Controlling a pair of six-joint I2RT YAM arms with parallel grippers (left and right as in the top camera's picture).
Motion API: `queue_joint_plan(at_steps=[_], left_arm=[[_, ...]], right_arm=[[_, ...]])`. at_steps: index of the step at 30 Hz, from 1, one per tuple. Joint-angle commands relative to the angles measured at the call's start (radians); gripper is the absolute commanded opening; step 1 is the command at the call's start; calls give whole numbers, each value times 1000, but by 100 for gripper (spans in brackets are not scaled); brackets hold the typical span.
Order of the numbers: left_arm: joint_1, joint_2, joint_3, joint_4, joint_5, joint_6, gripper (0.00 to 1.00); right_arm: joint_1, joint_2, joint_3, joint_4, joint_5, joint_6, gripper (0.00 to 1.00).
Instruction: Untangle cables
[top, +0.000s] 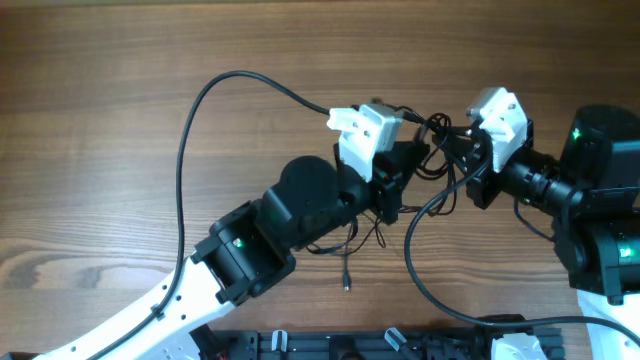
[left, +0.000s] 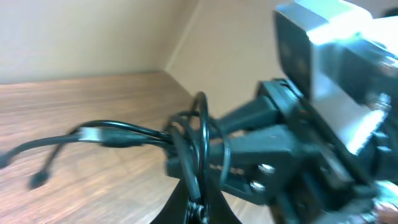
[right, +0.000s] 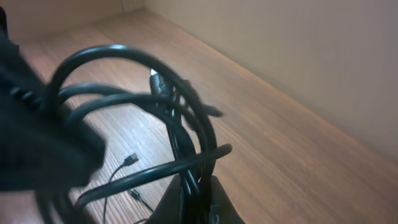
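A knot of black cables (top: 437, 150) hangs between my two grippers above the wooden table. My left gripper (top: 412, 160) is shut on strands of the cables (left: 199, 149) from the left side. My right gripper (top: 462, 160) is shut on several strands of the cables (right: 193, 155) from the right. One thick black cable (top: 185, 150) loops far left and back toward the table's front. Thin cable ends with small plugs (top: 346, 285) lie on the table below the left arm, and they also show in the right wrist view (right: 129, 160).
Another thick cable (top: 420, 280) curves from my right gripper back along my right arm. The wooden table (top: 100, 80) stretches to the left and back. A wall rises behind the table's far edge in the wrist views.
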Motion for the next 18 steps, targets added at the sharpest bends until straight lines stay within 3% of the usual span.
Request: queue_joint_plan(at_steps=[1,6,18], left_arm=[[3,-17,3,10,-247,-5,4],[7,-17,3,-14,-413,-5,4],[39,-17,3,-73,-364,-5,4]], right_arm=[[-3,-42,4,-23,11,-18,4],[-3,-91,4,-40,-23,-51,4],[-3,-90,4,-74,-26,-32,4]])
